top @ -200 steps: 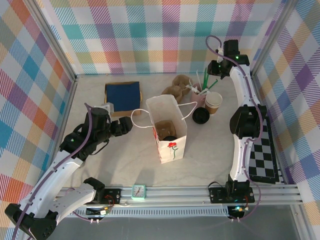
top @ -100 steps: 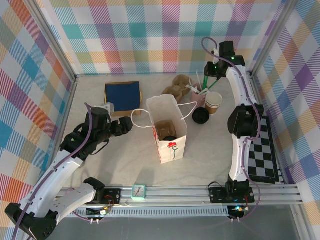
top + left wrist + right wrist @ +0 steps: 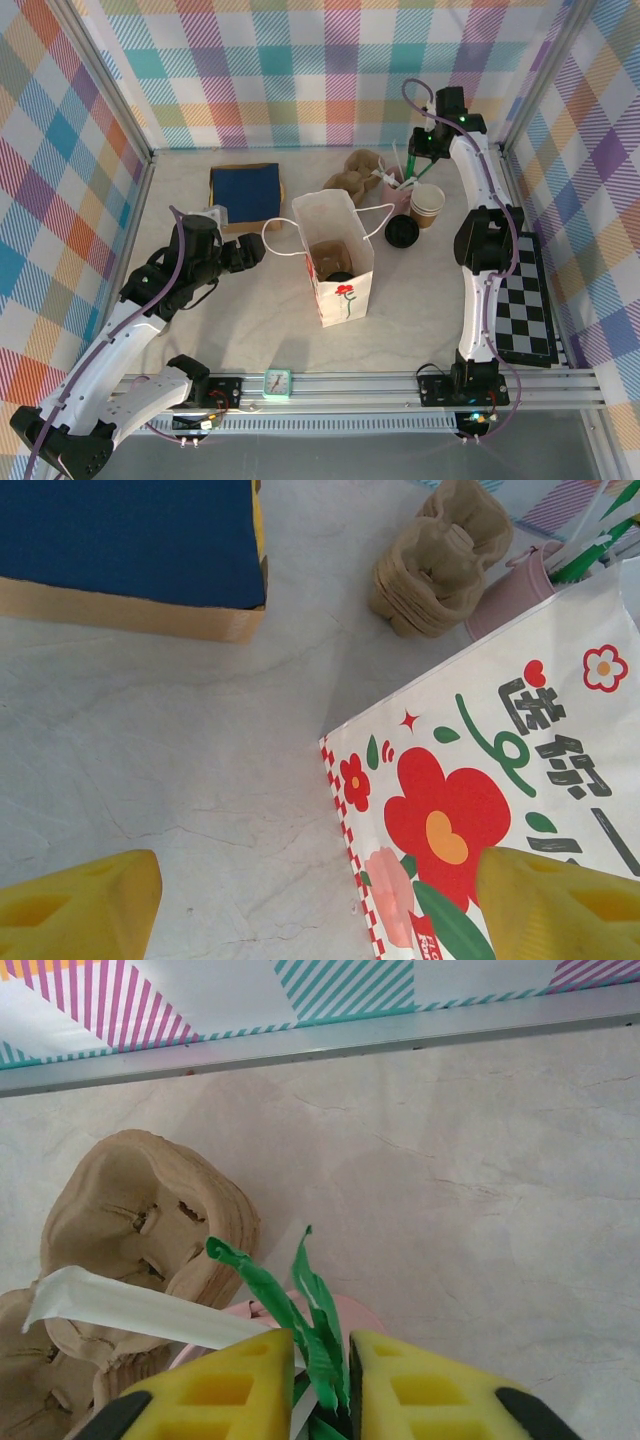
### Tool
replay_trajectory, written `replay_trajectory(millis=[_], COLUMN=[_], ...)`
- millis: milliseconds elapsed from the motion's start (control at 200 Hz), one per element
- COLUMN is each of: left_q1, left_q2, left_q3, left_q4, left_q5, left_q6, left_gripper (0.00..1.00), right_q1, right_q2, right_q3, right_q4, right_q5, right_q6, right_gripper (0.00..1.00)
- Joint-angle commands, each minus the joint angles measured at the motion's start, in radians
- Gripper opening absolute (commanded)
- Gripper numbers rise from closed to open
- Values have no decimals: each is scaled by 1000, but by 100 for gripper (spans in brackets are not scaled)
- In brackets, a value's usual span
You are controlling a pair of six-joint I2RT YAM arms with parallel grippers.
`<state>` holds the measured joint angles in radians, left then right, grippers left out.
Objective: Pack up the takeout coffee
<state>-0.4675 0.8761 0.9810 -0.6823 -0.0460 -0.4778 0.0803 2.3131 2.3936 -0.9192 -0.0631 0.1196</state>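
Observation:
A white flowered paper bag point(image 3: 335, 250) stands open mid-table. Deep inside it a brown cup tray holds the takeout coffee point(image 3: 339, 273), of which I see just the dark lid. My left gripper point(image 3: 250, 252) is open beside the bag's left face point(image 3: 500, 760). Its yellow fingertips point(image 3: 80, 905) stand wide apart, with nothing between them. My right gripper point(image 3: 420, 150) hangs over a pink cup point(image 3: 365, 1315) at the back right. Its pads point(image 3: 240, 1380) are closed on the green wrapped straws point(image 3: 318, 1350) standing in that cup.
An unlidded brown cup point(image 3: 427, 203) and a loose black lid point(image 3: 402, 232) sit right of the bag. Stacked pulp carriers point(image 3: 355, 170) lie beside the pink cup, and a white straw point(image 3: 130, 1305) leans out. A blue-topped box point(image 3: 245, 192) is back left, a checkered mat point(image 3: 525, 300) far right.
The right wrist has shifted slightly left over the pink cup and its jaws have narrowed onto the green straws. The left arm has not moved.

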Motion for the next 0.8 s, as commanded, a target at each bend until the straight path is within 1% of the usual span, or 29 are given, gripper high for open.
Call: replay_trajectory(millis=[0, 155, 200, 510, 795], left_q1=[11, 10, 10, 10, 10], left_q2=[-6, -5, -5, -9, -16], left_q3=[34, 35, 35, 40, 45], left_q4=[-29, -28, -28, -31, -31], left_q5=[-13, -15, -15, -9, -7], left_q6=[15, 15, 15, 18, 16], left_gripper=[82, 82, 82, 82, 82], right_q1=[7, 10, 13, 18, 24], right_q2=[11, 5, -3, -124, -215], right_q3=[12, 11, 4, -136, -206], right_q4=[14, 5, 0, 52, 85], right_q5=[-6, -11, -13, 29, 62], right_q6=[4, 4, 4, 15, 9], right_gripper=[19, 9, 8, 8, 9])
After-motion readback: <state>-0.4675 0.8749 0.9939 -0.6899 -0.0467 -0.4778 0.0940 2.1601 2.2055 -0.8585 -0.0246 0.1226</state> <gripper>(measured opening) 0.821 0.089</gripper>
